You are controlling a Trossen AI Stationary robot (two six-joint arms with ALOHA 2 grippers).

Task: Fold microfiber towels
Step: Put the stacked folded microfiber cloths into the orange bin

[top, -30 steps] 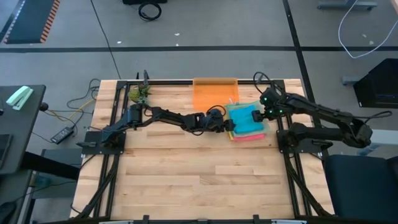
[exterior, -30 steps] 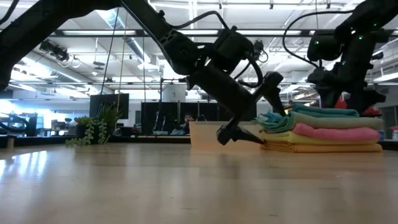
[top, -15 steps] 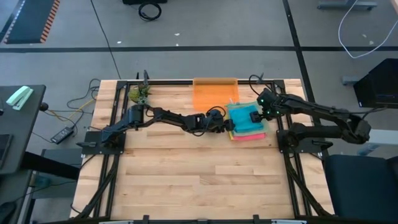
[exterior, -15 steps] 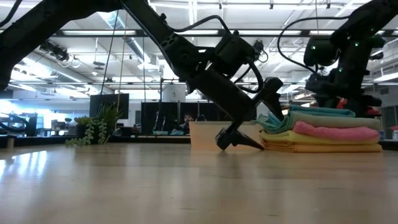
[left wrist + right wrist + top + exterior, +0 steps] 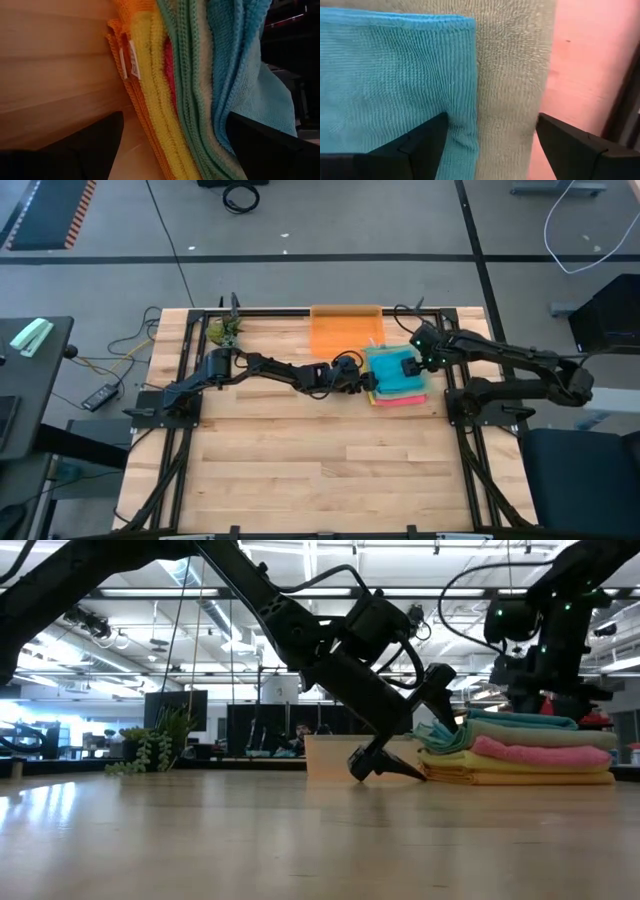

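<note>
Around my table, apart from the job itself

I worked at a pale wooden table (image 5: 300, 470) with a black frame (image 5: 185, 430) round its edges, and an orange bin (image 5: 345, 330) stood at its far edge, in the middle. A small green plant (image 5: 224, 330) sat at the far left corner; from table height I saw it again, leafy and low (image 5: 150, 752), with the bin's pale side (image 5: 330, 758) further right. On the grey floor beyond lay a coiled black cable (image 5: 241, 196) and a white cable (image 5: 575, 225). Left of the table a dark desk (image 5: 30, 370) carried a light green object (image 5: 32, 336), and a small black device (image 5: 101, 396) lay on the floor nearby.
</note>
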